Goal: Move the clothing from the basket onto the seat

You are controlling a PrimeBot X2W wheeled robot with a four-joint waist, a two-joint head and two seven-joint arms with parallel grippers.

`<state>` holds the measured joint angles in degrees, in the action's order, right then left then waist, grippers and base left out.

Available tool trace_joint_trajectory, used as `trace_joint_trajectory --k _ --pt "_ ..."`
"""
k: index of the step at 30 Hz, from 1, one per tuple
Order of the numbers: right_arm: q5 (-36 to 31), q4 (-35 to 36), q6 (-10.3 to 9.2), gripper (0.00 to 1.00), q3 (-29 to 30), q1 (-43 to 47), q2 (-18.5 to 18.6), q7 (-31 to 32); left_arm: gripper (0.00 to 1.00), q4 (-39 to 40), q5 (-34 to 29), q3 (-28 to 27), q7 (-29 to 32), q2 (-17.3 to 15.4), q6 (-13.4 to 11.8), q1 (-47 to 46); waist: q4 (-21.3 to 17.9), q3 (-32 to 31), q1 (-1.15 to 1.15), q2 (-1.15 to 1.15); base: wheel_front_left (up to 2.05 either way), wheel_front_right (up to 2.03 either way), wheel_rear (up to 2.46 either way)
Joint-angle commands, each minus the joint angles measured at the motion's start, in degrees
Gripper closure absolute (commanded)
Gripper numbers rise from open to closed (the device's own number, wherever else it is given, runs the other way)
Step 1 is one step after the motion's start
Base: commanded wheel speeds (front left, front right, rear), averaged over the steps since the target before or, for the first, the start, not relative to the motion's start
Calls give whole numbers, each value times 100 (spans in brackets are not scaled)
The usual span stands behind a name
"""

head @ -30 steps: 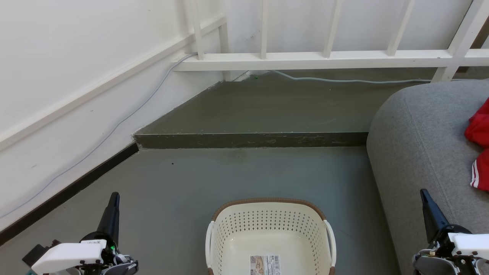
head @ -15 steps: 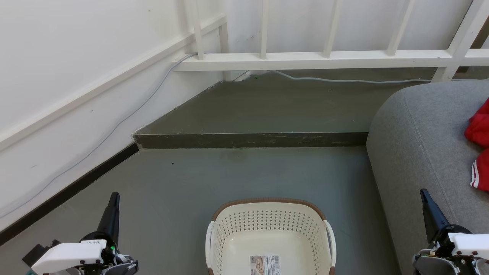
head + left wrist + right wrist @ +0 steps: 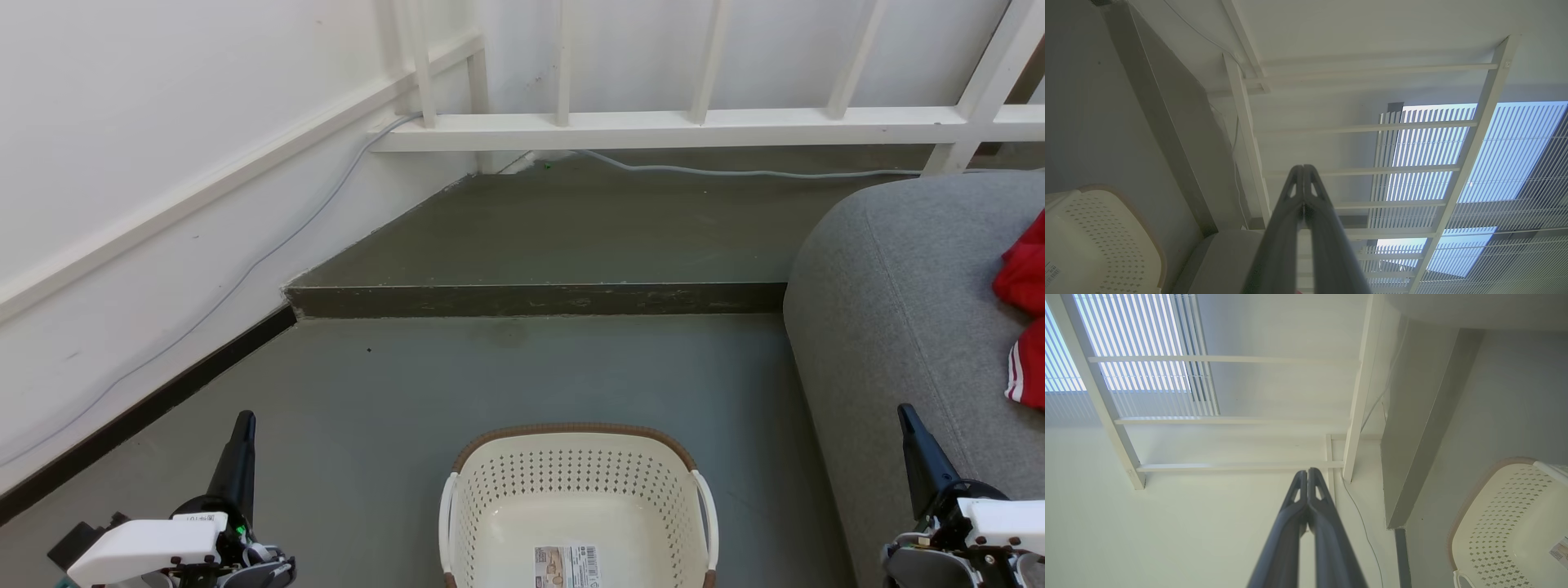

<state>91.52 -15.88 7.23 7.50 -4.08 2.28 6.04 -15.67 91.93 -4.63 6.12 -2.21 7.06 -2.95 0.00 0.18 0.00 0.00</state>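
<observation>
clothing [image 3: 1030,363] on seat [image 3: 890,310], beyond right end effector [image 3: 906,415]

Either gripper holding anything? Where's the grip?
Nothing held. The left gripper and right gripper are both shut, fingers together with nothing between. The clothing lies on the seat, apart from both.

My head camera looks forward and down at the floor [image 3: 490,376], with the basket [image 3: 571,430] close at its bottom edge. My wrist cameras sit low, looking along my left pincer [image 3: 1303,168] and right pincer [image 3: 1307,470] up at the white railing [image 3: 653,126]. All three share basket, railing and step [image 3: 531,299].
</observation>
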Motion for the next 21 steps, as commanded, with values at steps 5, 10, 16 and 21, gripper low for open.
trace_joint_trajectory --k 5,10,16,21 --pt "64 186 25 100 -98 -210 60 45 100 162 25 -187 35 -66 43 -324 0 0 0 0 0 0 0" --pt "65 186 25 100 -98 -210 60 45 100 162 25 -187 35 -66 43 -324 0 0 0 0 0 0 0" --pt "65 186 25 100 -98 -210 60 45 100 162 25 -187 35 -66 43 -324 0 0 0 0 0 0 0" --pt "65 186 25 100 -98 -210 60 45 100 162 25 -187 35 -66 43 -324 0 0 0 0 0 0 0"
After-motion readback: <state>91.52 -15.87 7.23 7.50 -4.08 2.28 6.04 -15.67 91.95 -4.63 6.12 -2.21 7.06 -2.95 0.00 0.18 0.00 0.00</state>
